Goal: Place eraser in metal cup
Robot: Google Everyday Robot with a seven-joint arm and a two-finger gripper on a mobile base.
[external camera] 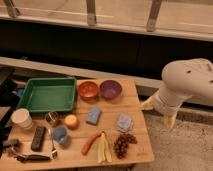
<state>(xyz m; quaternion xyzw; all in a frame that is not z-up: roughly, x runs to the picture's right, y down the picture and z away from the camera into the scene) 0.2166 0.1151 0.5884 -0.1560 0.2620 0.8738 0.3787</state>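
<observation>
Eraser (38, 138): black, flat, oblong with rounded ends. Lying on the worktop (135, 107) near the front left corner, long axis running front to back, far end tipped slightly right. Metal cup (52, 119): short, shiny, upright, just beyond the eraser and to its right, not touching it, between white cup (22, 119) and orange ball (71, 121). Gripper (158, 112): off the worktop's right edge, fingers (170, 120) spread, grasping nothing.
</observation>
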